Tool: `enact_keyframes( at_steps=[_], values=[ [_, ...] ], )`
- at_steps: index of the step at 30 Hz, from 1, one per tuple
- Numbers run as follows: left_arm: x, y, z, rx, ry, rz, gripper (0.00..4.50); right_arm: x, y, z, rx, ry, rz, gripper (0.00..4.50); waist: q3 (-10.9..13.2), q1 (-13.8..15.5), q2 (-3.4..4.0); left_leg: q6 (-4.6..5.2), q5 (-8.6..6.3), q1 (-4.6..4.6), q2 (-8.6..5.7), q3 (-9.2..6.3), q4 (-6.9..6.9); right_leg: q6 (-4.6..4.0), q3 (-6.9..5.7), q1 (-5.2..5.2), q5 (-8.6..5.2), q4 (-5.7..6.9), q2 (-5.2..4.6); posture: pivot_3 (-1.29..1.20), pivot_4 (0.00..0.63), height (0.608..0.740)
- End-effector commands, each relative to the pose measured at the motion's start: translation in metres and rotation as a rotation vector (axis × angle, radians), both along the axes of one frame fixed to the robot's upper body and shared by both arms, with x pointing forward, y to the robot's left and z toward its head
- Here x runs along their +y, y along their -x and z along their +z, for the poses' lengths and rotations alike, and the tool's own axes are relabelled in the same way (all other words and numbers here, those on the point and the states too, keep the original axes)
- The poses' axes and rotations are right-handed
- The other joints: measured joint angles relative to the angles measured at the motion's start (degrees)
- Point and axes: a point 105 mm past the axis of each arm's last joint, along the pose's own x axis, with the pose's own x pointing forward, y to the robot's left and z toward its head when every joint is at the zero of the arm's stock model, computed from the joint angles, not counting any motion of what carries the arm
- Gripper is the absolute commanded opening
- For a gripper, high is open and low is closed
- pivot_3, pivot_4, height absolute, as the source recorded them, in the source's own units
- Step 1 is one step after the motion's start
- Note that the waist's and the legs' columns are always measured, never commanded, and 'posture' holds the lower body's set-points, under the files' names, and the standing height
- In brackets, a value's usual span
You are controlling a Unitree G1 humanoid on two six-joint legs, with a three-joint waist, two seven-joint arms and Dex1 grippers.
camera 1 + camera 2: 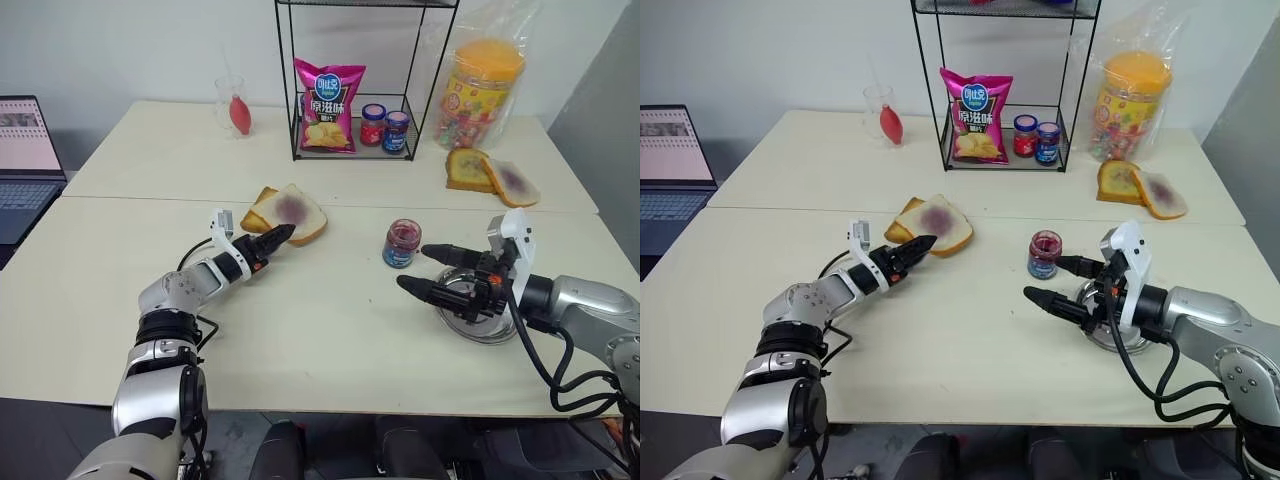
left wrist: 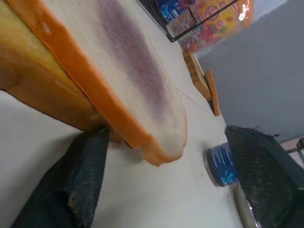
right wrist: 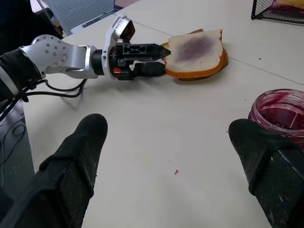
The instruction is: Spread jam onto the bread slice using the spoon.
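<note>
Right wrist view, left tool level, straddling bread slice edge

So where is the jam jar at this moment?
The jam jar stands open on the near table, right of centre, just beyond the right gripper and beside the steel plate.

- bright, even room light from overhead; shadows on the table are soft and short.
- small glare on the plastic bag (back right).
- left wrist view is soft: the bread slice and fingers sit too close, blurred.
</note>
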Motion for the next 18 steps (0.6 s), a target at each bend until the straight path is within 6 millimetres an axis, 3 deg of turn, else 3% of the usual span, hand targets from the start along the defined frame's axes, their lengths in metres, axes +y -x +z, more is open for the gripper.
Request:
enact_keyframes(
  at_steps=[1,15,18],
  values=[
    [-0.0084,-0.0037,0.0034,-0.010,0.017,-0.017,2.98,0.0046,0.0038,0.0125,-0.050,-0.019,0.011,4.50,0.00,0.12,0.00,0.00,0.00,-0.01,0.00,-0.01,0.00,0.00,0.00,0.00,0.00,0.00,0.00,0.00,0.150,0.740],
    [-0.0092,-0.0070,0.0088,-0.026,0.021,-0.021,0.20,0.0001,0.0017,0.0081,-0.041,-0.039,-0.018,4.50,0.00,0.52,0.00,0.00,0.00,-0.05,0.00,-0.05,0.02,0.00,-0.04,-0.02,0.00,0.01,0.00,0.00,0.150,0.740],
    [-0.0099,-0.0080,0.0116,-0.033,0.024,-0.021,0.06,-0.0006,0.0017,0.0070,-0.041,-0.043,-0.021,4.50,0.00,0.52,0.00,0.00,0.00,-0.03,0.00,-0.06,0.03,0.00,-0.05,-0.02,0.00,0.04,0.01,0.00,0.150,0.740]
  ],
)
